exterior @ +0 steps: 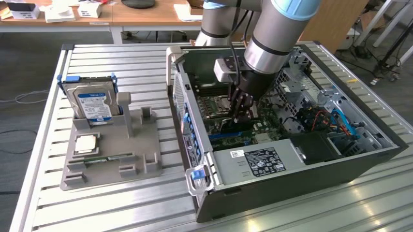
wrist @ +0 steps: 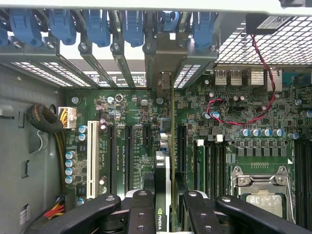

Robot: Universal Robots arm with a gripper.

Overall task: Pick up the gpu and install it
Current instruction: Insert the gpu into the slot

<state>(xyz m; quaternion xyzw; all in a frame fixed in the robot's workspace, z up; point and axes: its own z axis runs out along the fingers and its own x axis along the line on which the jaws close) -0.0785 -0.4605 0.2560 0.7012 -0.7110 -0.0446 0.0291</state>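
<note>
Wooden desks (exterior: pixel 148 17) run along the back of the room, and in front of them stands a slatted metal counter (exterior: pixel 129 203). Toward the counter's edge on the exterior view's right sits an open computer case (exterior: pixel 290 181), lying on its side with the inside facing up. The arm (exterior: pixel 271 43) reaches down into it from the far edge, and the jaws are low among the boards, pinching the gpu (wrist: pixel 164 173) between them.

Looking along the wrist view, you see the card edge-on, standing upright over the motherboard (wrist: pixel 136 112), with a green logo on its top edge right between the black fingers (wrist: pixel 141 214). It runs in line with the long black slots, with a group of them on one side and the CPU socket (wrist: pixel 263 192) on the other. Its bracket end reaches the case's rear wall, under the row of blue latches (wrist: pixel 97 24). Whether it is pushed fully home I can't tell. A white slot (wrist: pixel 91 153) lies further off on the board, and a red wire (wrist: pixel 243 119) loops across near the socket.

Toward the counter's edge on the exterior view's left rests a grey holder (exterior: pixel 129 145), well apart from the case. A hard drive (exterior: pixel 94 104) stands upright at its far corner, a chip (exterior: pixel 86 144) lies flat in front of that, and a memory stick (exterior: pixel 103 158) lies just beside the chip, on the near side.
</note>
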